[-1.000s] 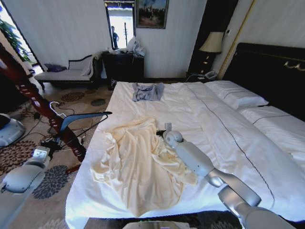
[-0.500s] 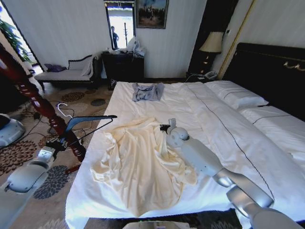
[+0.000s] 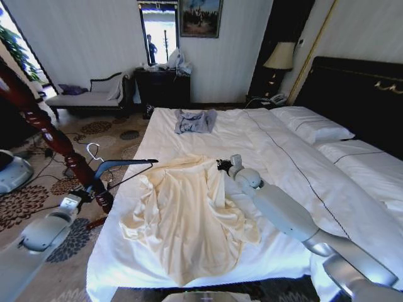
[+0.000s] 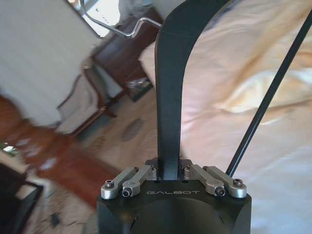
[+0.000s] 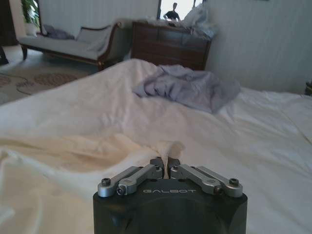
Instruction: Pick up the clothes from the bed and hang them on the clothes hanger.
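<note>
Nearest us, at lower left of the head view, our left gripper (image 3: 84, 193) is clamped on one arm of the clothes hanger (image 3: 123, 165), which hangs just off the bed's (image 3: 296, 157) left edge with its far tip aimed at the garment's top. Farther in, at the middle of the frame, our right gripper (image 3: 221, 165) is pinched shut on the top hem of the clothes (image 3: 189, 217), whose length runs from those jaws back toward the frame's bottom edge. We judge the next move turns on the gap between hanger tip and pinched collar.
</note>
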